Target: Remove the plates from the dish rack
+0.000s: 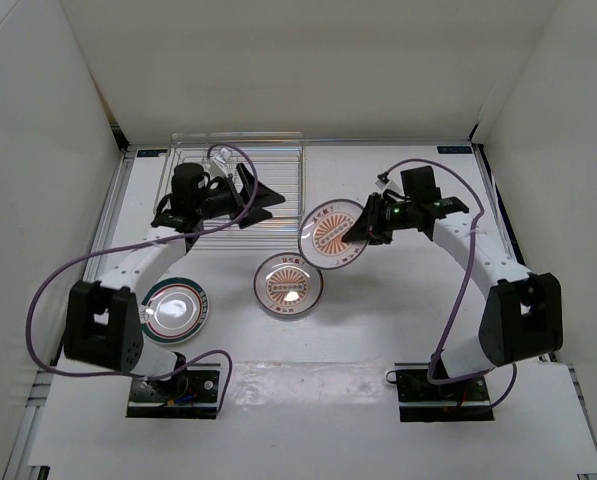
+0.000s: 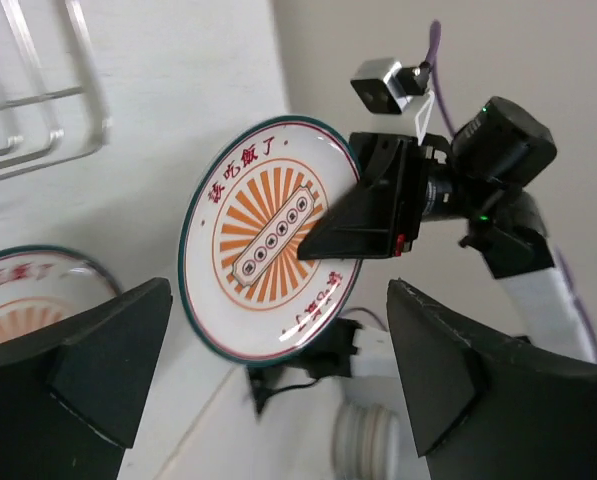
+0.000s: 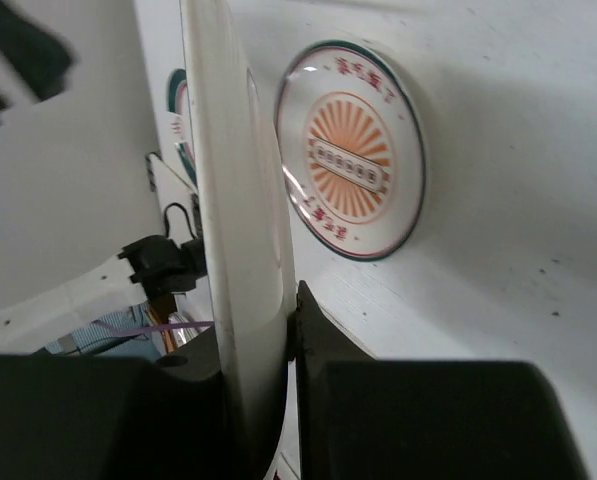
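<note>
The wire dish rack (image 1: 228, 180) sits at the back left, and I see no plate standing in it. My right gripper (image 1: 358, 228) is shut on the rim of a sunburst plate (image 1: 330, 232), holding it tilted above the table. In the right wrist view that plate (image 3: 236, 230) stands edge-on between the fingers (image 3: 323, 340). A second sunburst plate (image 1: 288, 285) lies flat on the table in the middle. A plate with a pale centre (image 1: 175, 309) lies beside the left arm. My left gripper (image 1: 268, 203) hangs open over the rack's right edge, holding nothing.
White walls enclose the table on three sides. In the left wrist view a corner of the rack (image 2: 48, 110) shows at the upper left, and the held plate (image 2: 268, 240) hangs ahead with the flat plate (image 2: 28, 295) lower left. Purple cables loop beside both arms.
</note>
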Available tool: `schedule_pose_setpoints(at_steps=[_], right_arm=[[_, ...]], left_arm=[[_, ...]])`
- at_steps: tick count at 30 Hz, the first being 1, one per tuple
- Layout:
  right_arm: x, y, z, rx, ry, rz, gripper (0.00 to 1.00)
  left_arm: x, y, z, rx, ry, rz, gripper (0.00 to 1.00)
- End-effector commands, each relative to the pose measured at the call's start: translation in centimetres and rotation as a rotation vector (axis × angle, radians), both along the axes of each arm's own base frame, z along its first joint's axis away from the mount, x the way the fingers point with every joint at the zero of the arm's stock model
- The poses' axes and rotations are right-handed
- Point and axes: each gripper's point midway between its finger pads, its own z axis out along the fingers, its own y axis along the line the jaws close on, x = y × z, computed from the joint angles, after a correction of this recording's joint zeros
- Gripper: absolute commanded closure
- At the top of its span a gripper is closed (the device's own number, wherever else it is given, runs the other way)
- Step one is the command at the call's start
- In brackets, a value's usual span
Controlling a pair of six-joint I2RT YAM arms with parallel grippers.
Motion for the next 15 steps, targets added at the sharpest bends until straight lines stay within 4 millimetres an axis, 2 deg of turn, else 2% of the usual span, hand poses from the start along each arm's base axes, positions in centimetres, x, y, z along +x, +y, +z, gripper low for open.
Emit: schedule_pose_setpoints(at_steps=[1,2,3,4,6,7,8,9,10,12,15], right_arm=[[0.2,-0.5,-1.6,-0.059,-0.018,0.010,1.00],[0.3,-0.4,-2.2,-0.069,-0.012,0.027,1.00],[0.0,0.0,-2.4,-0.073,-0.014,0.046,1.00],[0.1,0.2,-3.0,-0.082,-0.001,0.052,1.00],[-0.8,1.4,-4.1,-0.098,0.005,0.112,1.00],[-0.7,1.9,-3.9,-0.101,-0.018,0.138,1.00],[-1.3,2.6,-4.1,-0.103,-0.020,0.169,1.00],[-1.8,3.4,-4.8,-0.111,-0.008,0.205,1.00],[-1.9,3.7,-5.0,-0.110,-0.019,0.220,1.00],[-3.0,4.8,-6.0,-0.138,-0.011,0.263,1.00],[-3.7,5.6,-7.4,-0.172,-0.025,0.311,1.00]], left_arm=[[-3.2,4.0,0.4,0.312,-0.083,0.072,0.00],[-3.1,5.3,0.7,0.407,-0.145,0.121,0.00],[-4.7,6.4,-1.0,0.485,-0.070,0.110,0.00],[-4.7,8.3,-0.3,0.548,-0.103,0.204,0.00],[-6.1,9.9,-1.6,0.612,-0.059,0.225,0.00],[-6.6,11.1,-0.6,0.625,-0.092,0.279,0.00],[-7.1,11.4,-0.8,0.630,-0.086,0.286,0.00],[-7.9,12.1,-2.0,0.650,-0.040,0.291,0.00],[-8.6,12.6,-1.9,0.655,-0.045,0.309,0.00],[-10.5,13.3,-3.1,0.669,0.000,0.329,0.00],[-12.6,14.1,-4.5,0.680,0.045,0.351,0.00]])
